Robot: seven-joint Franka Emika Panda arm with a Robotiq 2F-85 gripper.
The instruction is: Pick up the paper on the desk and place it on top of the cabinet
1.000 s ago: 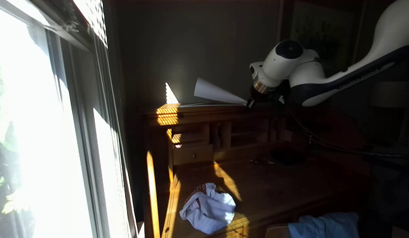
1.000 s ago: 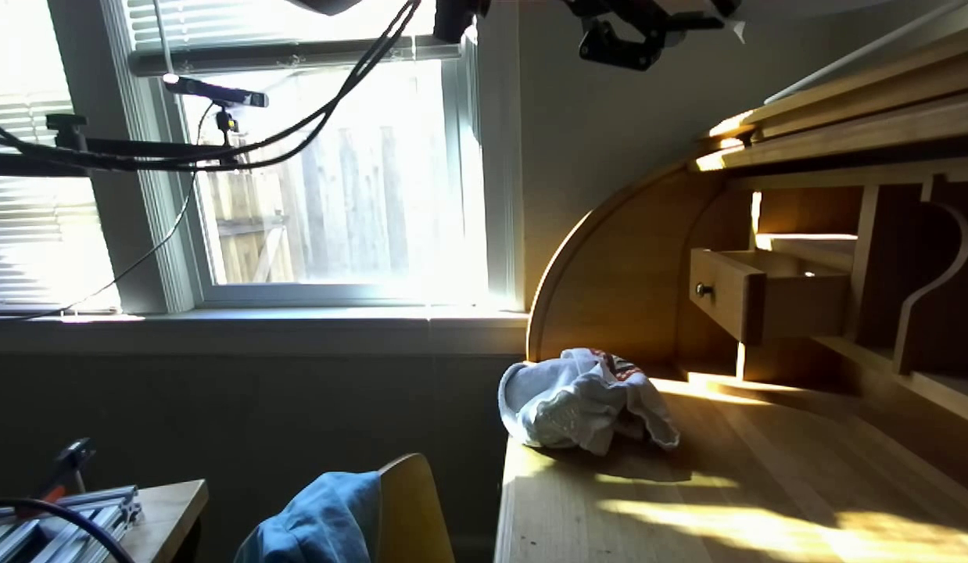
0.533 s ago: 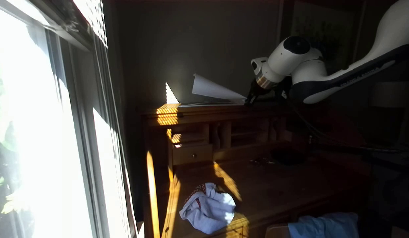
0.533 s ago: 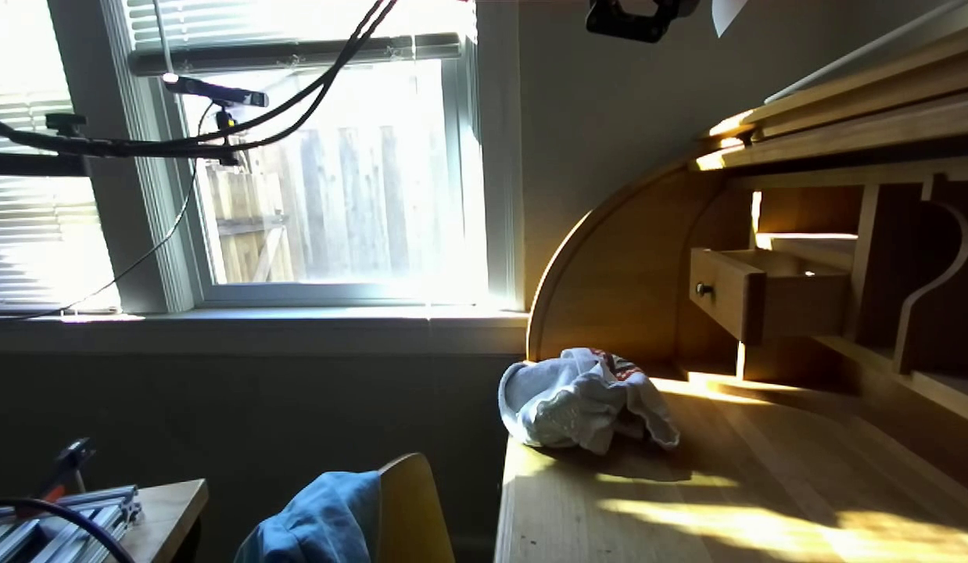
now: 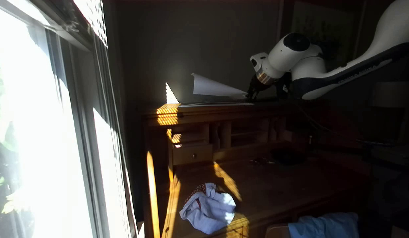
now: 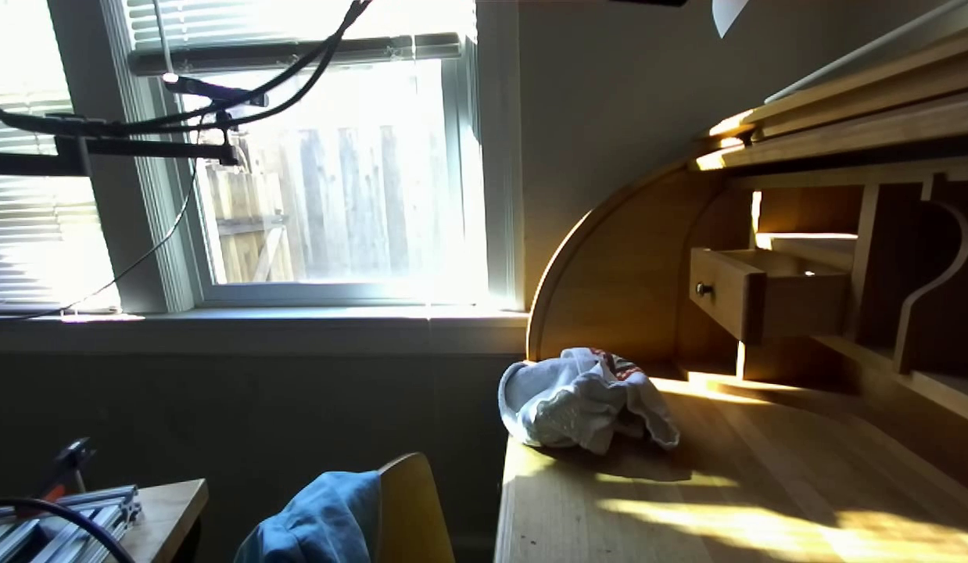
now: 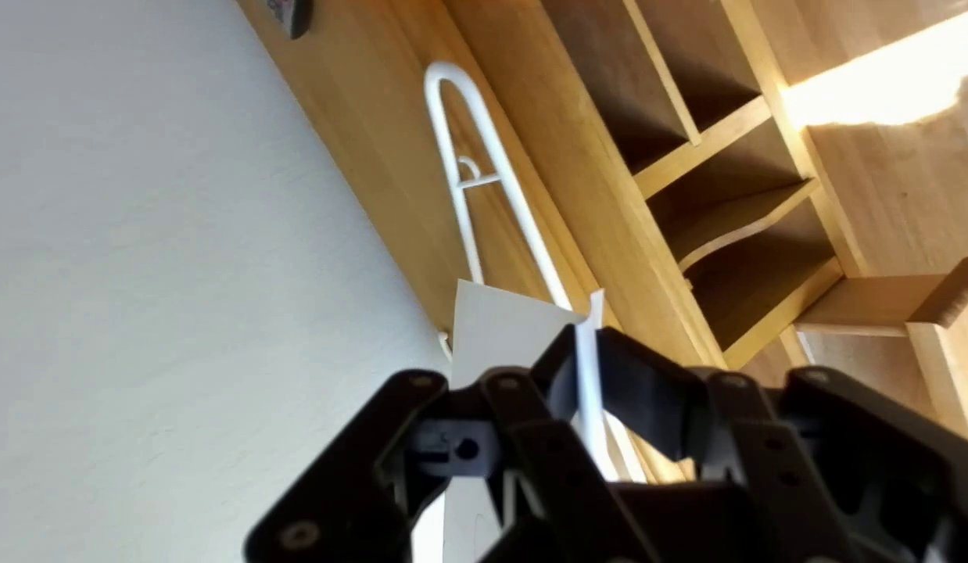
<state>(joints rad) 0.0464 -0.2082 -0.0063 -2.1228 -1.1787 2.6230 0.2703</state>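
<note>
Paper (image 5: 212,87) curled into a cone above the cabinet (image 6: 844,133)

Desk (image 6: 781,461) is the big one, part hard sun and part deep shade, with the cabinet rising along its back. Then the arm (image 5: 292,64), white with dark patches, stretched out above the cabinet in an exterior view. A white tube frame (image 7: 517,195) lies along the cabinet's top. There's also a crumpled pale cloth (image 6: 586,403) with a red pattern on the desk, well apart from the paper.

The paper's held just over that frame. It's white, greyish where the light drops off, and loosely curled: fat at the far end, tapering down toward the gripper (image 7: 587,356). An exterior view catches just a pale pointed corner (image 6: 726,14) at the top. Up close in the wrist view you get a flat face with a crisp corner, plus a skinny strip of edge standing up. The gripper is pinched on that strip, one pad (image 7: 564,391) against each side.
</note>
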